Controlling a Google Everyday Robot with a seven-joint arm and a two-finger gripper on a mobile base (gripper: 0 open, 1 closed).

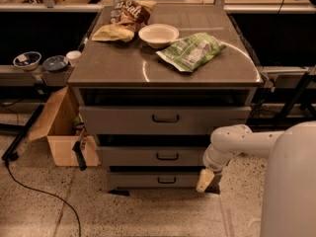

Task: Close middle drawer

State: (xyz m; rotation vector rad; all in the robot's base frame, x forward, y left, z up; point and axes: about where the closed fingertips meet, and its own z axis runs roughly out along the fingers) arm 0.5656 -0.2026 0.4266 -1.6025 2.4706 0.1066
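The middle drawer [133,156] is the low grey front with a small dark handle [167,156], second of three in the grey cabinet. It stands slightly out, with a dark gap above it. The taller top drawer [123,120] juts out above it, and the lowest drawer [138,179] sits below. My white arm [237,141] reaches in from the right. My gripper [205,179] hangs by the cabinet's right front corner, at the level of the lowest drawer and just below the middle drawer's right end.
On the cabinet top [108,68] lie a white bowl [158,34], a green bag [192,51] and brown and yellow snack bags [123,19]. An open cardboard box [61,127] stands left of the cabinet. A black cable [44,194] runs across the floor.
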